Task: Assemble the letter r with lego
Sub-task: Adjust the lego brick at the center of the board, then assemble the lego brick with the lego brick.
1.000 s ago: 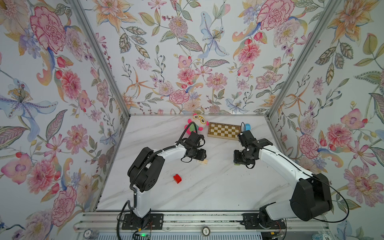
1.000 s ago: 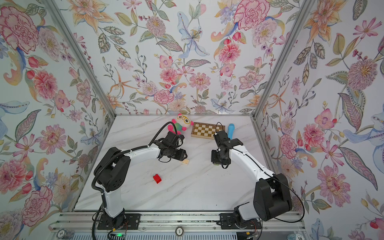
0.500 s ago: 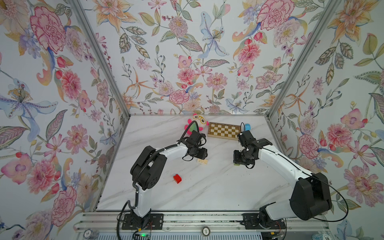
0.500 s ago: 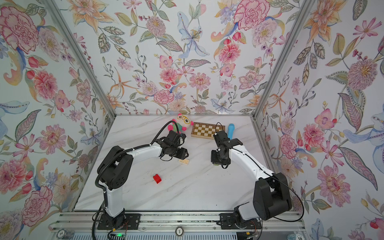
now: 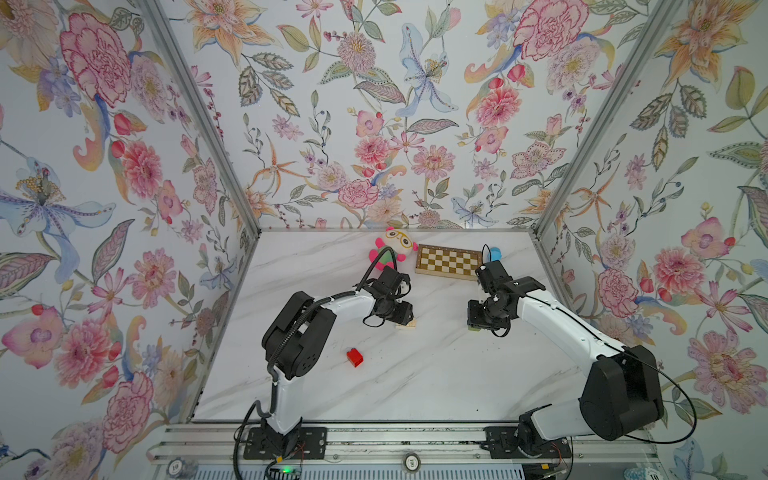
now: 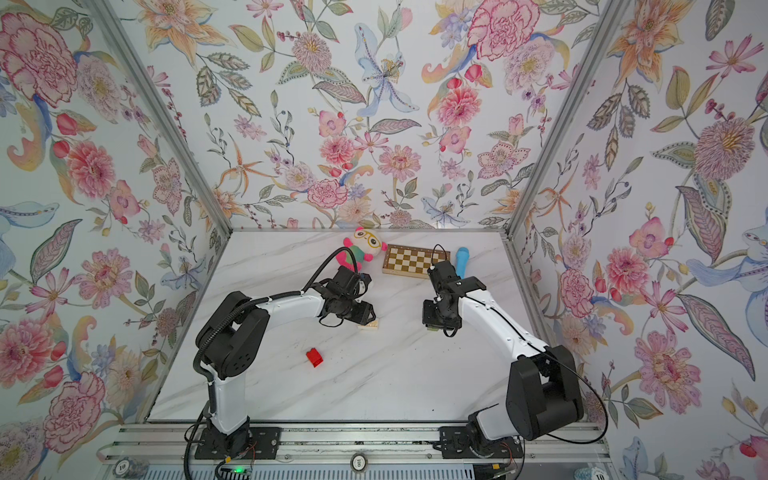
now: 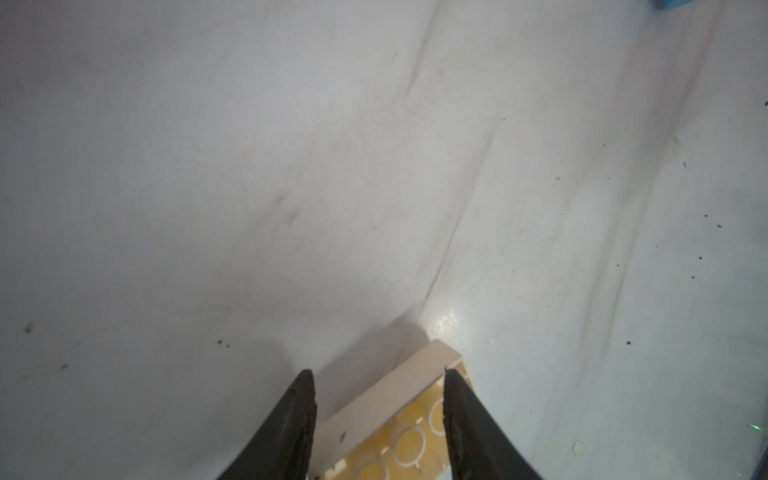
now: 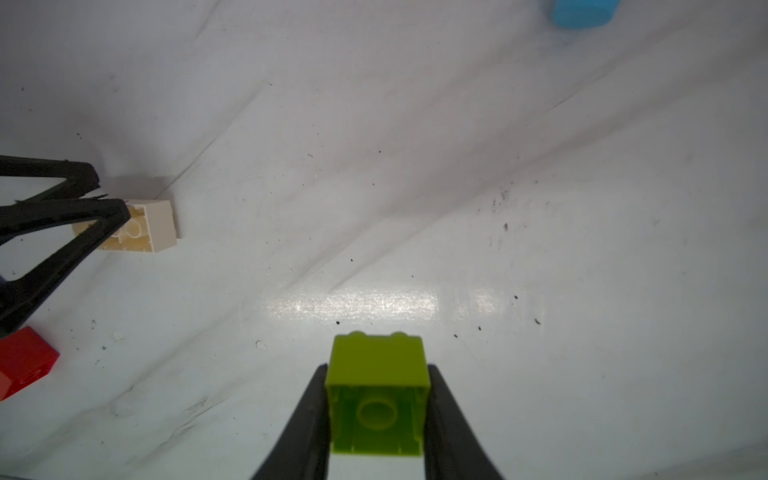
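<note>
Table (image 5: pixel 436 382): white marbled top with dark specks; everything below sits on it.
Left arm (image 5: pixel 345 305), right arm (image 5: pixel 557 324): both reach inward from the front rail (image 5: pixel 374 440). In both top views the wrist housings hide the fingers.
Chessboard (image 6: pixel 411 259): flat near the back wall, one corner covered by the right arm.
Plush toy (image 5: pixel 395 245): pink and green with a glasses face, just beside the chessboard; partly crossed by a black cable.
Left gripper (image 7: pixel 377 371): jaws partway apart, astride the cream brick (image 7: pixel 386 399). One fingertip meets its corner; cannot tell if it is pinched.
Right gripper (image 8: pixel 377 368): clamped on the lime green brick (image 8: pixel 376 395) from both sides.
Blue object (image 6: pixel 462 259): just beyond the chessboard's far end; cut by the frame edge in the wrist views; kind unclear.
Cream brick, position: mid-table, lying hollow side up with its tubes showing. Only one end pokes out under the left wrist in a top view (image 5: pixel 406 325).
Red brick (image 5: pixel 354 357): alone, nearer the front, well apart from both grippers; cut off at the edge in the right wrist view.
Lime green brick, position: studs away from the wrist camera, hollow side toward it; only a sliver shows in a top view (image 5: pixel 473 328). Table contact unclear.
Assembly: these three bricks are separate, none joined.
Writing: round tokens on the front rail read "100" (image 5: pixel 411 460) and "10" (image 5: pixel 174 466).
</note>
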